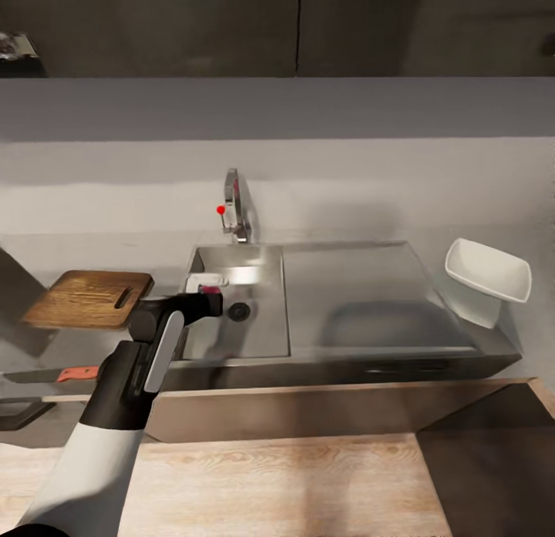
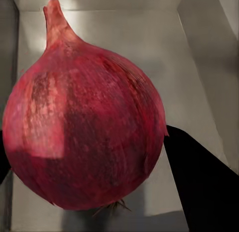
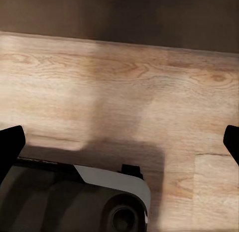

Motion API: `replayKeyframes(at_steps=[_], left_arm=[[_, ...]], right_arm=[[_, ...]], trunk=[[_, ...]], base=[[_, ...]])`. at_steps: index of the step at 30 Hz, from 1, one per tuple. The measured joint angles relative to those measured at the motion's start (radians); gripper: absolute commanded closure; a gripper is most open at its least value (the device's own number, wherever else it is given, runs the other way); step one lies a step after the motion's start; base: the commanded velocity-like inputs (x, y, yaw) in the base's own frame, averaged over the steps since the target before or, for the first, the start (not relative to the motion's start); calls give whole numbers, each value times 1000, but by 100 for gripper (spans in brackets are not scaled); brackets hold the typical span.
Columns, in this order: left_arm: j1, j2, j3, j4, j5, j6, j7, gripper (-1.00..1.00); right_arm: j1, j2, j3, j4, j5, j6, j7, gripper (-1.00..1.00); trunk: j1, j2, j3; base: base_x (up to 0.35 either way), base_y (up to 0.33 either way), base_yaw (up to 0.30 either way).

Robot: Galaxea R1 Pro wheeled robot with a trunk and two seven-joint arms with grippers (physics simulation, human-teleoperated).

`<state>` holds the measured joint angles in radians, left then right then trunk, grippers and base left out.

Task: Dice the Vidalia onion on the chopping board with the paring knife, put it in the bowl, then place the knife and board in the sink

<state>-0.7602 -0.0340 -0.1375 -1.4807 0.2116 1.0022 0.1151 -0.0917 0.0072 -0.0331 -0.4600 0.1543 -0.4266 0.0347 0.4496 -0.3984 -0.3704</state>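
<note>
Gripping the Vidalia onion [image 2: 84, 122] over the sink [image 1: 262, 321], our left gripper [image 1: 208, 297] is clamped on it; right gripper [image 3: 119, 142] spread wide; dicing, bowl [image 1: 487, 279], knife and board all remain.

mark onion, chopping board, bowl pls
Vidalia onion [image 2: 84, 122]: left wrist view, middle of its red skin.
chopping board [image 1: 81, 300]: head view, wooden top face.
bowl [image 1: 493, 269]: head view, white inner surface.

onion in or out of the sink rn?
In. The Vidalia onion sits between the left claw's dark fingers, with the sink floor and walls behind it.
</note>
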Motion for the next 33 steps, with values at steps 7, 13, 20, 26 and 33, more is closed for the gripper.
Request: replayKeyframes(at_steps=[7, 13, 20, 26, 33], left_arm=[[0, 0, 1, -9, 0, 0, 0, 100], [0, 0, 2, -10, 0, 0, 0, 100], [0, 1, 2, -9, 0, 0, 0, 100], [0, 0, 2, -8, 0, 0, 0, 100], [0, 1, 1, -5, 0, 0, 0, 100]], right_arm=[[0, 0, 0, 0, 0, 0, -4, -100], [0, 0, 0, 0, 0, 0, -5, -100], [0, 0, 0, 0, 0, 0, -6, -100], [0, 0, -1, 0, -1, 0, -6, -100], [0, 0, 0, 0, -1, 0, -6, -100]], trunk=[[0, 0, 11], [0, 0, 20], [0, 0, 31], [0, 0, 40], [0, 0, 41]], base=[[4, 302, 30], [93, 305, 126], [25, 303, 135], [129, 274, 128], [196, 256, 14]])
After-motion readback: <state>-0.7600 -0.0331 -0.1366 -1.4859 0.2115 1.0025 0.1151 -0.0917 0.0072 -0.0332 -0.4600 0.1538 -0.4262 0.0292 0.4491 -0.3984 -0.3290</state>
